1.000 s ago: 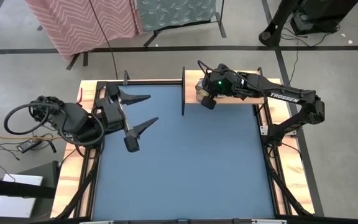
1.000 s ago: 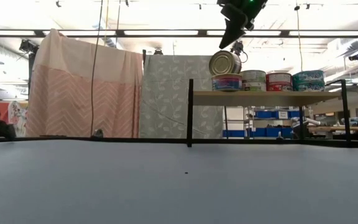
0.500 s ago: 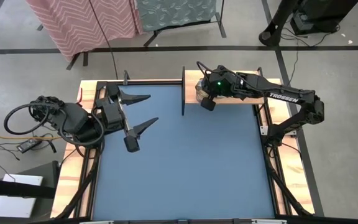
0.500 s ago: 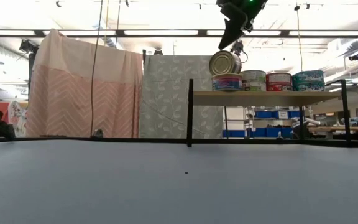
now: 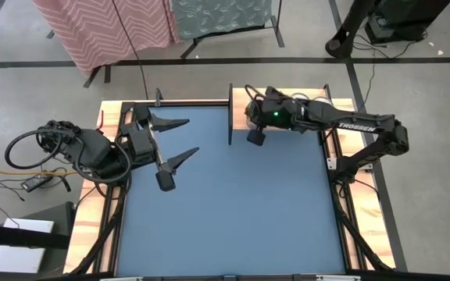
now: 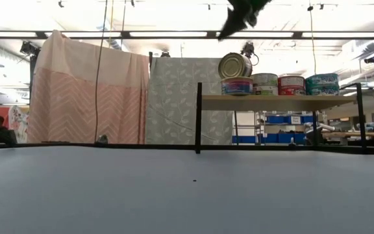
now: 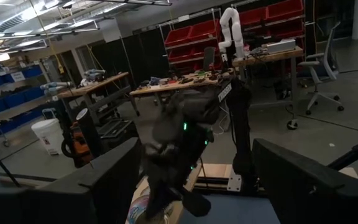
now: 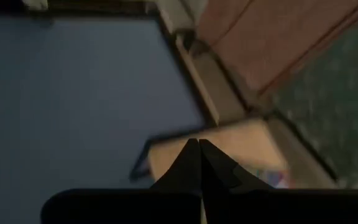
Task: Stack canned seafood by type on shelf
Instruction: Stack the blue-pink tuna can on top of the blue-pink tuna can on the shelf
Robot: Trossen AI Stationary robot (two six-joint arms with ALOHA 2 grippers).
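Tins (image 6: 279,84) sit in a row on the shelf (image 6: 278,99) at the far right of the table, and from my low view one shiny-lidded tin (image 6: 235,65) is propped crooked on top of the stack at the shelf's left end, lid tipped toward me, not flat on the tin under it.

My right claw (image 5: 255,138) hangs just off the shelf's front edge near that left end, fingers pressed together and gripping nothing. In the low view its tip (image 6: 234,19) shows above and slightly left of the tilted tin, clear of it.

So the tin lies beyond and below the right claw, toward the shelf's back. The shelf's long axis runs across the table, and the leaning tin's axis points out toward the table middle, not up. I judge the next job is to seat that tin level, most likely with a nudge from above or from the front; a push too far risks rolling it off the end past the upright (image 6: 199,117).

The right arm is far nearer. My left claw (image 5: 170,152) waits at the table's left side, fingers wide apart, empty.
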